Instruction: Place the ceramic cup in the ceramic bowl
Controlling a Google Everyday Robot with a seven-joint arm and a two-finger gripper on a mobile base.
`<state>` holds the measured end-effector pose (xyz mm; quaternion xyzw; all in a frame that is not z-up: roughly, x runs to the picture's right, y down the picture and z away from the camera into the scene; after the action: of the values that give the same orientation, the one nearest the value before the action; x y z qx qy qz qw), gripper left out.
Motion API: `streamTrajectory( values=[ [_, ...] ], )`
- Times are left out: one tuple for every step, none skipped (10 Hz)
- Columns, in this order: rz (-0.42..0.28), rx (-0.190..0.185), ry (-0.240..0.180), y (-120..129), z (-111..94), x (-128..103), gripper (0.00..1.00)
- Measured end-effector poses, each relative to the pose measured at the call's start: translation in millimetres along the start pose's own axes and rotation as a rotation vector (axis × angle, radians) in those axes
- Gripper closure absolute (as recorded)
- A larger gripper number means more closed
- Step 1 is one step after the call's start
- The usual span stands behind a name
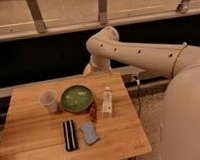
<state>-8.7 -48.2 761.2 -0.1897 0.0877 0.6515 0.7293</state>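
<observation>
The off-white ceramic cup (49, 100) stands upright on the left part of the wooden table (26, 140). The green ceramic bowl (77, 98) sits just right of it, empty, with a small gap between them. My gripper (88, 70) hangs at the end of the white arm, by the table's back edge, behind and a little right of the bowl and above table level. It holds nothing that I can see.
A white upright bottle (108, 101) stands right of the bowl. A small red-brown item (93, 113) lies in front of the bowl. A black flat item (70, 135) and a blue item (89, 132) lie near the front edge. A dark wall and railing run behind the table.
</observation>
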Motion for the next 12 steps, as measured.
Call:
streamTrajectory(
  values=[
    [-0.004,-0.005,0.000,4,0,0,0.20],
    [0.002,-0.001,0.001,-1,0,0,0.20],
    [0.005,0.002,0.002,-3,1,0,0.20],
    [-0.002,0.001,0.000,-2,0,0,0.20],
    [-0.035,0.000,-0.007,7,-3,-3,0.20],
    [-0.086,-0.003,-0.014,28,-8,-4,0.20],
    [-0.126,-0.004,-0.021,45,-10,-6,0.20],
    [-0.191,-0.009,-0.031,79,-14,-9,0.20],
    [-0.248,-0.017,-0.037,112,-16,-10,0.20],
    [-0.294,-0.024,-0.039,139,-17,-10,0.20],
    [-0.349,-0.032,-0.041,170,-19,-9,0.20],
    [-0.418,-0.036,-0.037,207,-17,-6,0.20]
  ],
)
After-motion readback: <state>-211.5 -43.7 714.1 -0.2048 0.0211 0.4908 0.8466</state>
